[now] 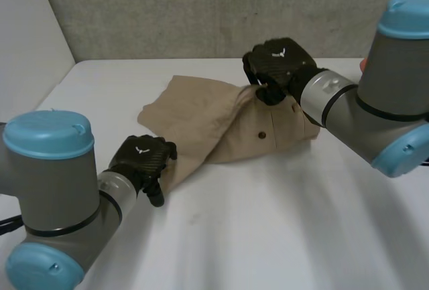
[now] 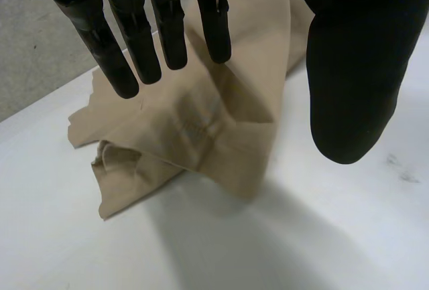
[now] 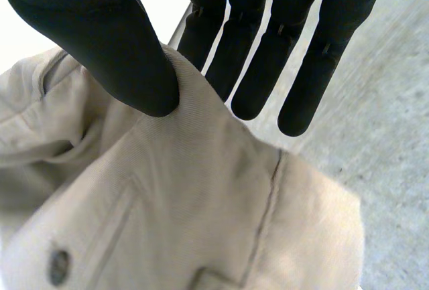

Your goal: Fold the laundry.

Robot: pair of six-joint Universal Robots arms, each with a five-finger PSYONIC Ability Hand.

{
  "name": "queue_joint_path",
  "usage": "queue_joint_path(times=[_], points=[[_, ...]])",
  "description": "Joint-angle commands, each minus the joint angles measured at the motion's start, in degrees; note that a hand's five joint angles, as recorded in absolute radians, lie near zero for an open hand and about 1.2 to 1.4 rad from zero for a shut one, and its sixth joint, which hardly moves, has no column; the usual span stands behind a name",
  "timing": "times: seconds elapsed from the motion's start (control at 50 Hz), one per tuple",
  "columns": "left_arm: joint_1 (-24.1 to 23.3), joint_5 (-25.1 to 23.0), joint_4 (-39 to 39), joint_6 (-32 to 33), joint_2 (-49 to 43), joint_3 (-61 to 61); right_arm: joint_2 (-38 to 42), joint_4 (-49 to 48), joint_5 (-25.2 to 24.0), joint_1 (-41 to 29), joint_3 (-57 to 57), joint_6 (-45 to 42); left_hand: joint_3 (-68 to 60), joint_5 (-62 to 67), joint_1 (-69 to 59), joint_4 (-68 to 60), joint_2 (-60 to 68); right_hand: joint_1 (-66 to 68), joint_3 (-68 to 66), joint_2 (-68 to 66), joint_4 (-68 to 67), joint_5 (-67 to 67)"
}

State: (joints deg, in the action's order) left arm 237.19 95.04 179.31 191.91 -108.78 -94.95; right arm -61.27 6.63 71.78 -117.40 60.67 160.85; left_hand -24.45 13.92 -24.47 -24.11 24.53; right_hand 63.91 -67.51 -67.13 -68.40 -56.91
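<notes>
tan garment pinched by right robot hand, left robot hand open over it

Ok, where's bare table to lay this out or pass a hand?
Widest bare patch: the white table on the near side of the beige garment. A smaller one lies behind the garment's left end, toward the wall. Crowded: the far edge the right hand pinches, and the near end at the left hand.

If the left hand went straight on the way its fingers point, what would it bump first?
Probably the beige cloth: the left hand aims its straight fingers at the cloth's folded near end, which lies on the white table. How close they are is hard to tell.
</notes>
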Motion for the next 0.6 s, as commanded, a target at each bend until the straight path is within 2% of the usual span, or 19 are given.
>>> queue_joint_path(times=[0.02, 0.16, 0.26, 0.4, 0.6], points=[[-0.42, 0.23, 2.19, -1.98, -3.1, 2.05, -6.76, -0.48, 4.33, -5.03, 4.19, 11.15, 5.99, -5.46, 6.01, 5.65, -6.07, 16.09, -12.49, -12.87, -11.6, -13.09], [-1.74, 0.67, 1.13, -5.49, -5.21, 5.21, -7.9, -0.66, 7.75, -9.34, 4.45, 13.97, 8.01, -7.48, 8.03, 7.67, -8.09, 16.09, -12.49, -12.87, -11.6, -13.09], [-1.47, 3.83, 0.69, -10.94, -6.79, 7.94, -8.87, -0.66, 10.74, -10.92, 4.98, 15.28, 7.34, -6.81, 7.36, 7.0, -7.42, 16.09, -12.49, -12.87, -11.6, -13.09], [-2.08, 7.34, 0.34, -16.39, -11.01, 12.68, -10.1, -0.92, 11.62, -12.42, 5.86, 19.32, 5.82, -5.3, 5.85, 5.49, -5.91, 16.09, -12.49, -12.87, -11.6, -13.09], [-2.79, 15.87, 2.89, -15.17, -15.76, 17.87, -13.26, -0.75, 11.27, -12.77, 6.12, 25.13, 3.3, -2.77, 3.32, 2.96, -3.38, 16.09, -12.49, -12.87, -11.6, -13.09]])
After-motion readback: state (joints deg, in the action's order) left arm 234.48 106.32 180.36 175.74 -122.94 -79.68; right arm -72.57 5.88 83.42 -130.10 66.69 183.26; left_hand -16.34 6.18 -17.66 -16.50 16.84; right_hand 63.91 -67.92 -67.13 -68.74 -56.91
